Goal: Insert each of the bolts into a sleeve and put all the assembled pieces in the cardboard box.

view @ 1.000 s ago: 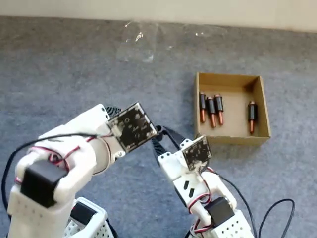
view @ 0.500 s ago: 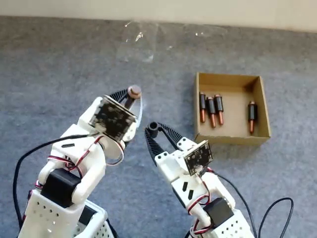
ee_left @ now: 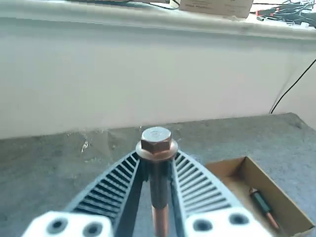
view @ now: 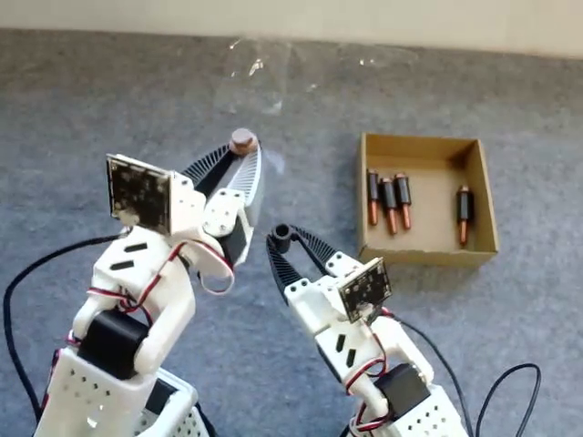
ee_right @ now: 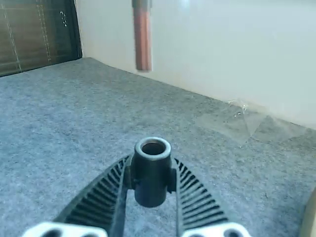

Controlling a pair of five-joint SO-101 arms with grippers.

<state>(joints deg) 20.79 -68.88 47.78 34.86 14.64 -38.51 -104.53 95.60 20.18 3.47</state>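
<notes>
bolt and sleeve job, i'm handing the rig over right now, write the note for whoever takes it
Left gripper: jaws shut on a copper bolt, head up, held off the carpet.
Right gripper: jaws shut on a black sleeve, bore up, beside the bolt, not touching.
Done: four assembled pieces lie in the cardboard box.
To do: seat the bolt in the sleeve, then box that piece.

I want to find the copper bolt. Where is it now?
In the high view the bolt sits head-up in the left gripper, left of the cardboard box, near the black sleeve in the right gripper.
</notes>
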